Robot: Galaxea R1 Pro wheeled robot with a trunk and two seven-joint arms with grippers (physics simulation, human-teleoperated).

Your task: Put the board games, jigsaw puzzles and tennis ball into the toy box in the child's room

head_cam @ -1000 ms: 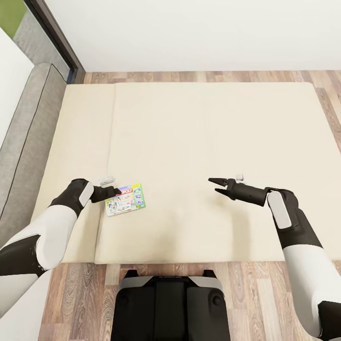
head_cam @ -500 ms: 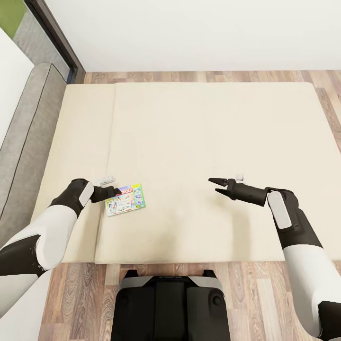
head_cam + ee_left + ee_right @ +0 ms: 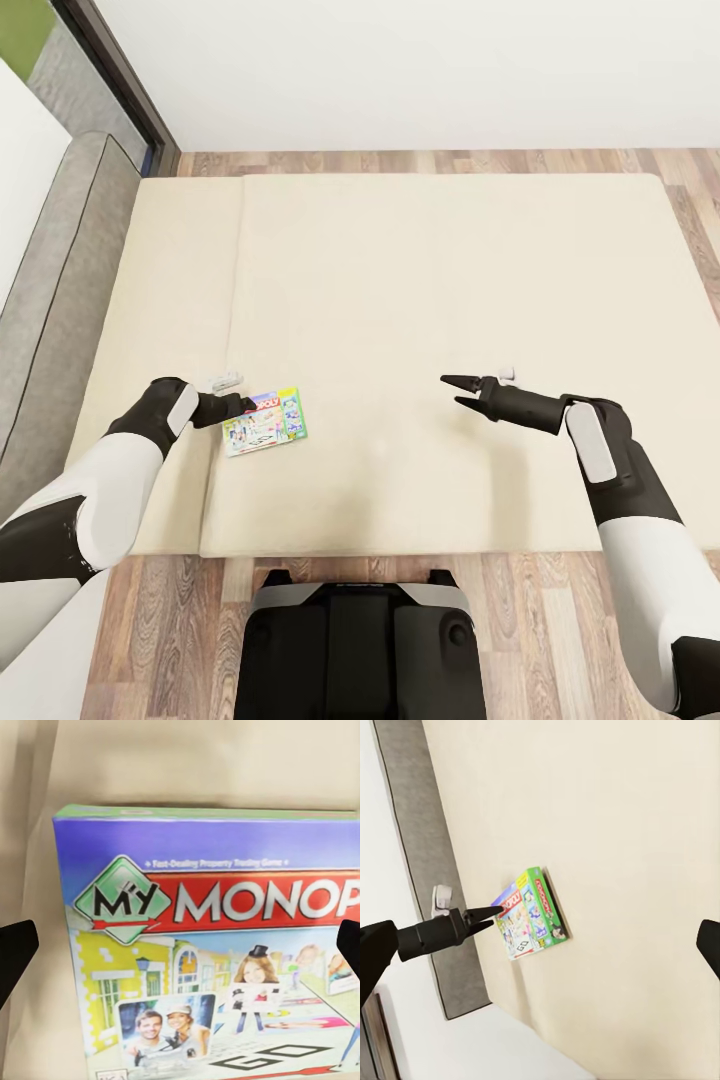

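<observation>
**Colours on and around the bed**

We saw a plain cream bed (image 3: pixel 450 300) crossed by one faint seam near its left side. The board game (image 3: pixel 265 422) on it had a green edge, a blue-violet band, a red title strip with white letters and pale yellow cartoon houses. The floor (image 3: pixel 560 620) was brown-grey wood plank, the far wall (image 3: pixel 420 70) white. Both arms were white with black forearms, and the right gripper (image 3: pixel 452 391) was black.

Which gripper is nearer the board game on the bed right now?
Left. The left gripper is at the board game's edge, open jaws either side of it. The right gripper hangs open, well off to its right over the bed.
</observation>
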